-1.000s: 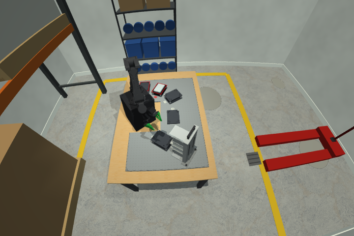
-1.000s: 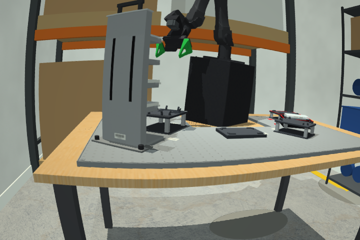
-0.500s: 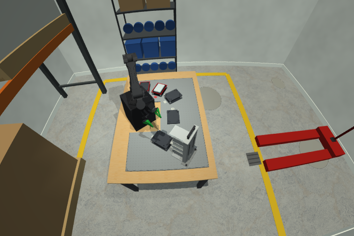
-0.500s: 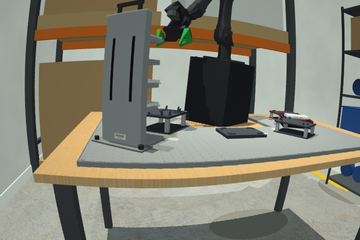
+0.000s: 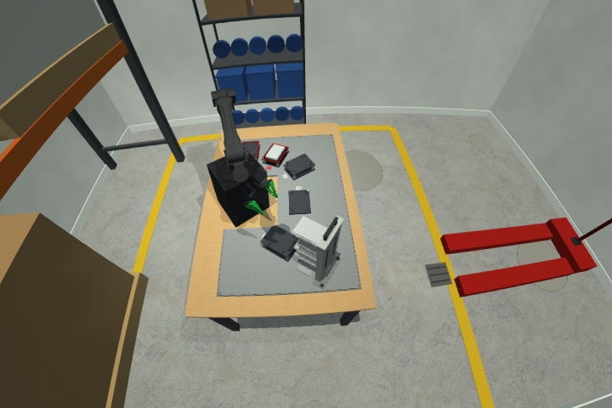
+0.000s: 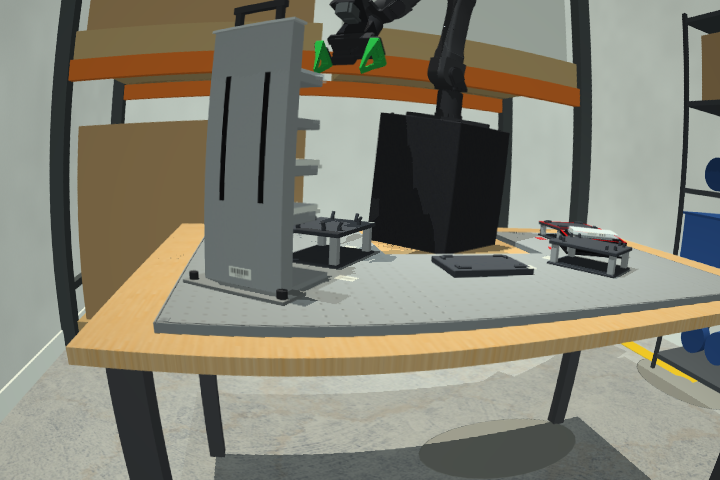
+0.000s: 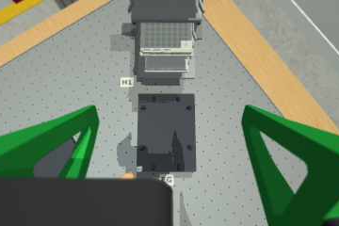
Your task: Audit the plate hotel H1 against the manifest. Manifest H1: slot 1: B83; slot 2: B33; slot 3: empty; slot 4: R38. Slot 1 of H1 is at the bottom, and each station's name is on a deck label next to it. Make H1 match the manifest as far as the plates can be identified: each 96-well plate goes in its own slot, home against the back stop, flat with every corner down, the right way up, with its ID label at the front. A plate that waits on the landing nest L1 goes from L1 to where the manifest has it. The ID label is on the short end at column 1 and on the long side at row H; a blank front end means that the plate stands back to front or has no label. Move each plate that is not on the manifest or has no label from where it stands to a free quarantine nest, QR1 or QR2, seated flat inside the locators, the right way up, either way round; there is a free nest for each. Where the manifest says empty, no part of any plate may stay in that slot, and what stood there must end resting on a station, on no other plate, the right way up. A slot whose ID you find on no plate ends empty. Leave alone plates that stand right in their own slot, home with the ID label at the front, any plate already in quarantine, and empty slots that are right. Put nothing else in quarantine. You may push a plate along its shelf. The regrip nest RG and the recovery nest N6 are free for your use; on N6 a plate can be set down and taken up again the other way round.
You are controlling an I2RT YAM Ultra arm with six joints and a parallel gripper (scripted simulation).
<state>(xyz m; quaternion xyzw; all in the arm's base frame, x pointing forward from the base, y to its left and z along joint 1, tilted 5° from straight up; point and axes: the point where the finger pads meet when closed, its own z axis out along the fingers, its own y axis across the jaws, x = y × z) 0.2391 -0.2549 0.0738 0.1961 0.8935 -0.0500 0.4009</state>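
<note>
The grey plate hotel H1 (image 5: 319,249) stands on the right of the deck; the exterior view shows its back (image 6: 253,152). In the wrist view the hotel (image 7: 165,42) is ahead of me beside its H1 label (image 7: 126,82). A well plate (image 7: 166,35) shows in its top slot, with a second light edge (image 7: 165,63) sticking out lower down; no IDs are readable. My gripper (image 5: 263,197) (image 6: 346,59) is open and empty, high above the deck in front of the hotel, its green fingers spread wide (image 7: 169,113). The empty regrip nest RG (image 7: 167,132) lies under it.
A white plate (image 5: 274,153) lies in a red-edged nest at the back; a second red-edged nest (image 5: 252,148) is partly hidden by the arm. A raised dark nest (image 5: 299,166) and a flat dark nest (image 5: 299,201) stand mid-deck. The black arm base (image 5: 235,192) is on the left.
</note>
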